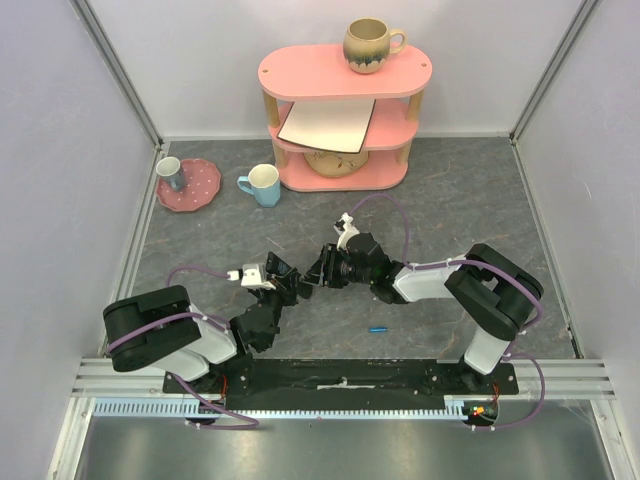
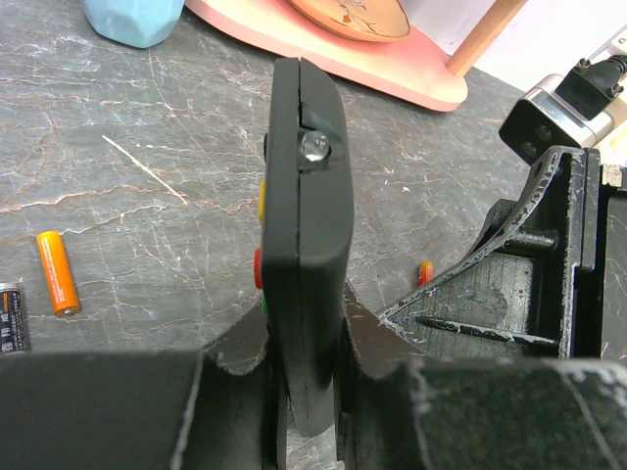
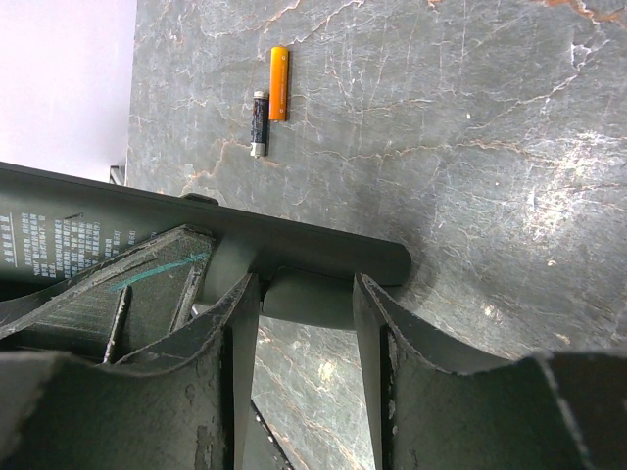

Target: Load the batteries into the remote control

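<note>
My left gripper (image 2: 306, 333) is shut on the remote control (image 2: 304, 206), a slim black bar held on edge that points away from the wrist camera. Its far end shows a notch with a silver contact (image 2: 313, 147). My right gripper (image 3: 306, 294) meets the remote (image 3: 294, 240) from the side. A dark rounded piece (image 3: 309, 302) lies against the bar and fills the gap between the jaws. What that piece is stays unclear. An orange battery (image 2: 57, 272) and a black-wrapped cell (image 3: 259, 122) lie on the table. A blue battery (image 1: 378, 328) lies near the table's front edge.
A pink shelf (image 1: 340, 70) stands at the back with a brown mug (image 1: 372, 45) on top and a white board (image 1: 325, 125) inside. A light blue mug (image 1: 262, 185) and a pink plate (image 1: 205, 190) sit to its left. White walls enclose the table.
</note>
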You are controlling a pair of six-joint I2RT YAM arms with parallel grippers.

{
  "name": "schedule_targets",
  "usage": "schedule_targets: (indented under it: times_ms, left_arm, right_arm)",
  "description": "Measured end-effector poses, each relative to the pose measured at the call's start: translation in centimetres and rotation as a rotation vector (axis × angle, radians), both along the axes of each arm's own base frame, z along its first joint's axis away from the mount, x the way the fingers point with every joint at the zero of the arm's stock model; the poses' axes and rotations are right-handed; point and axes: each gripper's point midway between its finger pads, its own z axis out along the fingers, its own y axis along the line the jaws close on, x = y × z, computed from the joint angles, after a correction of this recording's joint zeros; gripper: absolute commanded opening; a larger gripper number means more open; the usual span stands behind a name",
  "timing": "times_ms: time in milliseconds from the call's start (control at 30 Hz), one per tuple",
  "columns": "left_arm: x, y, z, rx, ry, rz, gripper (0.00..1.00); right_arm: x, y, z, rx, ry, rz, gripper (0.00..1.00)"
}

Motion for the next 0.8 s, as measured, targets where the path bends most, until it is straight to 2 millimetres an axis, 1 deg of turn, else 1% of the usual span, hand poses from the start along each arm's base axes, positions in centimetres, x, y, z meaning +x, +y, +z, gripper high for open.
schedule_targets:
  times_ms: [467, 667, 800]
  left_arm:
    - [0.0, 0.0, 0.0, 0.006, -0.002, -0.004, 0.02]
    - [0.0, 0.0, 0.1, 0.010, -0.004, -0.005, 0.02]
    - [0.0, 0.0, 0.1, 0.016, -0.006, -0.003, 0.02]
  right_arm:
    - [-0.1, -0.2, 0.0, -0.013, 0.006, -0.004, 0.49]
    - [-0.2, -0.6, -0.3, -0.037, 0.004, -0.002, 0.49]
    - [-0.8, -1.7, -2.0, -0.106, 0.038, -0.008, 0.49]
